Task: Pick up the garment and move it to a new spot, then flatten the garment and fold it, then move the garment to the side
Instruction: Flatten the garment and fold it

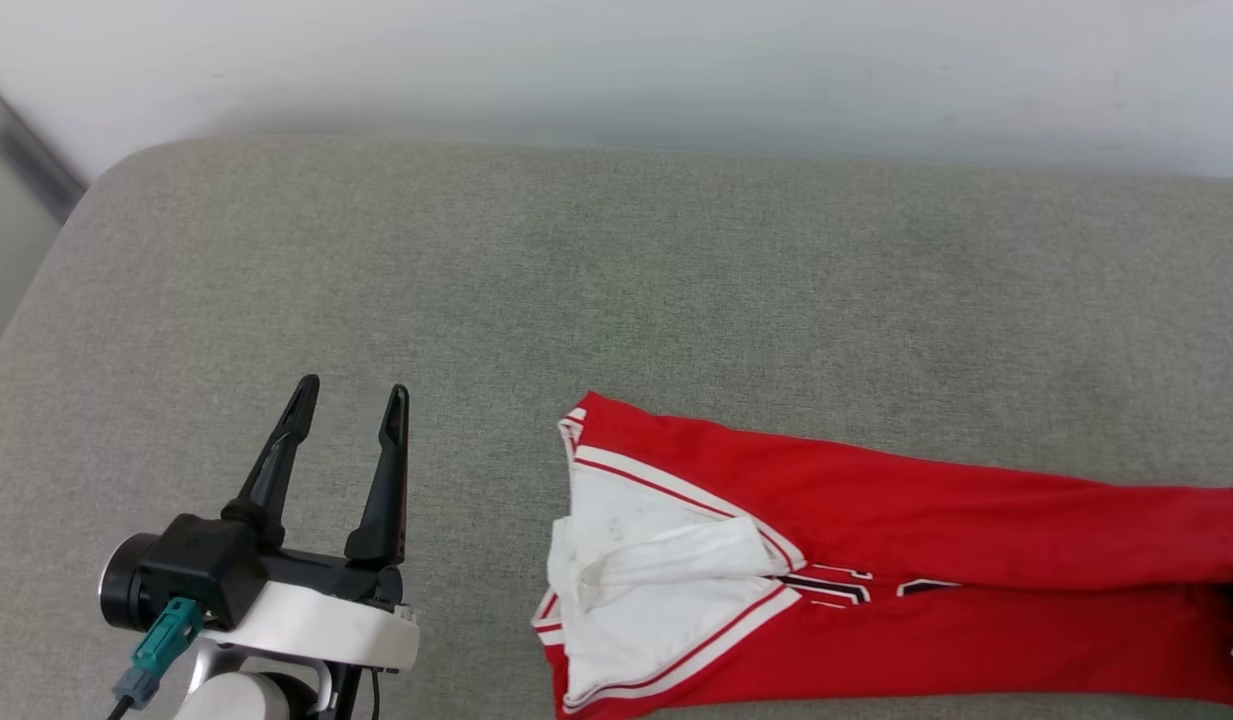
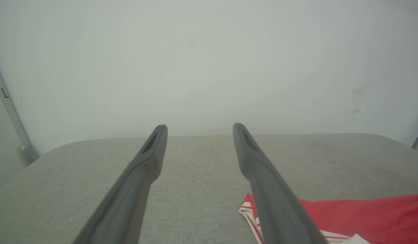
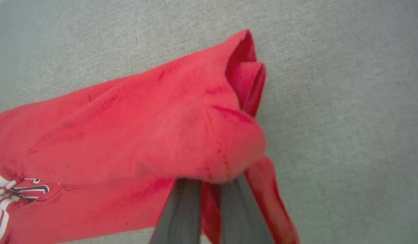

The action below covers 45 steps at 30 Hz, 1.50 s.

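Red garment (image 1: 876, 540) lies on the grey padded surface (image 1: 616, 280), toward its right and near side, folded lengthwise into a long band. Collar end points left. White sleeve panels with red-and-white striped trim overlap there, and a scrap of black, white-outlined lettering shows in the seam between the two red folds. The band runs off the right edge of the head view.

The left gripper (image 1: 355, 386): fingers spread wide, nothing between them, over bare surface left of the collar end and apart from the cloth. Its wrist view has the garment's striped corner behind one finger (touching or not, can't tell), with a pale wall (image 2: 209, 67) beyond the surface's far edge.

The right gripper (image 3: 210, 184): its two fingers are drawn close together with a fold of red fabric pinched between them. Fingertips are buried under the bunched end, which stands up in a hump, open edges gaping. A loose red flap hangs beside the fingers.
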Motion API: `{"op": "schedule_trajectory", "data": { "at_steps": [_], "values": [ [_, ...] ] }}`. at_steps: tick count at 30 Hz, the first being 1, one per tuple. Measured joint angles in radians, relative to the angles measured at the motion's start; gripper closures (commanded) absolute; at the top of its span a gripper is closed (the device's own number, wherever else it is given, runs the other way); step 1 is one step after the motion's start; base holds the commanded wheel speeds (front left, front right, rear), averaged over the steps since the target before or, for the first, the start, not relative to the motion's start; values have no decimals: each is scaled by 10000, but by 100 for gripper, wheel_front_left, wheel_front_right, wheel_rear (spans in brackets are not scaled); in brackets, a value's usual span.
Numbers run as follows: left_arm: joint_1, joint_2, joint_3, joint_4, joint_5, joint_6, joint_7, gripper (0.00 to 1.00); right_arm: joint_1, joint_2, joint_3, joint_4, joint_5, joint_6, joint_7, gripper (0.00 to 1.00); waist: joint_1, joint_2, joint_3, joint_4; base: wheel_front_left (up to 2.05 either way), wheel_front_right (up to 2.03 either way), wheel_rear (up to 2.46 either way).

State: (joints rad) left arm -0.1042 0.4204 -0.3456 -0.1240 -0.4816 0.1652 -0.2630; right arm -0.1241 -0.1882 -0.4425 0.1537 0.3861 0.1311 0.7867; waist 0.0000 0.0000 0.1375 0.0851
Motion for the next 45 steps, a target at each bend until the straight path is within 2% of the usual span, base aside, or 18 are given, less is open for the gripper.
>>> {"op": "schedule_trajectory", "data": {
  "at_steps": [3,6,10,13,18,20,23,24,26,33,34,35,36,39,45],
  "values": [
    [49,-19,-29,0,23,2,0,0,31,190,-504,-297,69,0,92,100,0,0,-51,-76,0,0,0],
    [95,-15,-65,10,27,4,2,0,-49,740,-685,-587,861,-2,533,100,0,0,-103,-126,0,0,0],
    [102,-8,-113,35,27,4,46,0,-390,1283,-276,-972,3187,-4,1592,100,0,0,-172,-122,0,0,0],
    [101,8,-142,59,25,4,61,0,-384,1344,144,-1057,4696,-4,2236,100,0,0,-217,-59,0,0,0],
    [79,-12,-222,128,15,-29,100,0,-277,1358,1751,-316,7285,-4,2414,100,0,-1,-303,141,0,0,0],
    [40,-17,-259,165,-4,-44,104,0,-284,1363,2514,-77,8013,-4,2150,100,0,0,-318,236,0,0,0],
    [-55,-65,-301,217,-44,-81,104,0,-362,1365,3611,334,8498,-4,1595,100,0,-1,-325,393,0,0,0],
    [-92,-117,-349,261,-65,-155,104,0,-544,1363,4282,669,8537,-4,1151,100,0,0,-305,516,0,0,0],
    [-202,-157,-387,307,-65,-196,104,0,-814,1363,4884,1051,8554,-4,690,100,0,0,-266,655,0,0,0],
    [-529,-368,-462,504,-86,-418,71,0,-1895,1371,6481,2504,8111,-4,-1453,100,0,0,48,1107,0,0,0],
    [-543,-416,-460,548,-109,-430,56,0,-2060,1367,6732,2709,8107,-6,-1668,82,0,-1,105,1157,0,0,0],
    [-557,-449,-454,589,-125,-470,52,0,-2175,1360,6976,2844,8096,-4,-1839,53,0,0,156,1200,0,0,0],
    [-565,-462,-443,625,-127,-502,46,0,-2280,1373,7202,2972,8086,-4,-2029,0,0,-1,201,1235,0,0,0],
    [-601,-504,-370,725,-125,-554,40,0,-2592,1375,7791,3208,8013,-6,-2378,0,0,-1,290,1284,0,0,0],
    [-602,-571,-257,830,-63,-656,31,0,-3097,1306,8487,3218,6811,-4,-2872,0,0,0,273,1208,0,0,0]
  ]
}}
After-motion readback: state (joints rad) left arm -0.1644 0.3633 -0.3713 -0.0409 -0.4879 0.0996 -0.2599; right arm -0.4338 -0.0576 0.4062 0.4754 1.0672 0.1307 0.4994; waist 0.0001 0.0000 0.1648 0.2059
